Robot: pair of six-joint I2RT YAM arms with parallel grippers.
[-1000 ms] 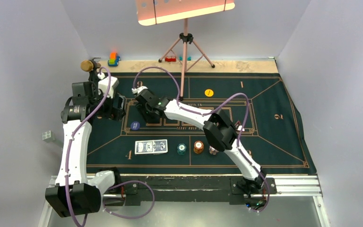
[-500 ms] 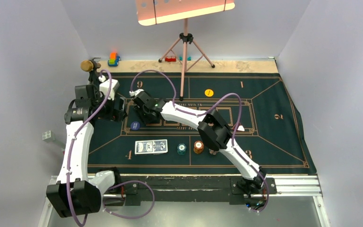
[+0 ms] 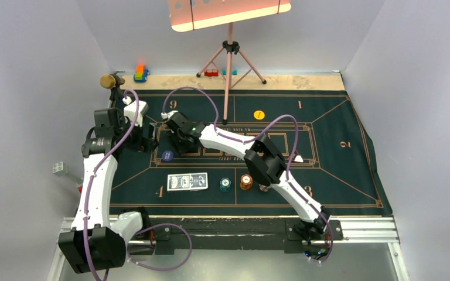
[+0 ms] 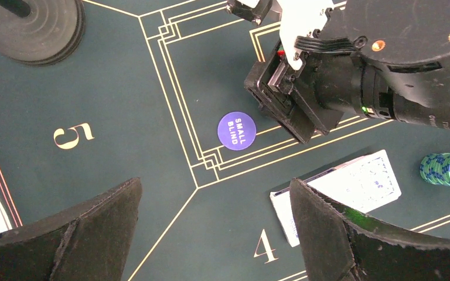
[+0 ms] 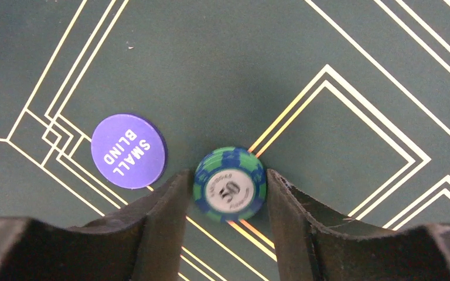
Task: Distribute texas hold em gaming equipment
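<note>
**A:** Status, right side?
**B:** I have the right pincer [image 5: 227,177] pinching the green-blue 50 chip [image 5: 229,191], both fingers touching it. Can't tell if it's off the mat [image 5: 340,35]. The SMALL BLIND button [image 5: 129,151] is just beside its left finger.
**A:** Left?
**B:** Left pincer [image 4: 214,185] is spread wide and holds nothing. The button lies ahead of its gap, and the cards [image 4: 351,184] are just past its right finger.

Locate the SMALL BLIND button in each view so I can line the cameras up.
Top external: SMALL BLIND button sits left of centre on the felt, above the cards.
Left wrist: near frame centre.
Right wrist: left of centre, beside the 50 chip between the right gripper fingers.
Shared landmark: the gold-lined corner at the button's edge.
</note>
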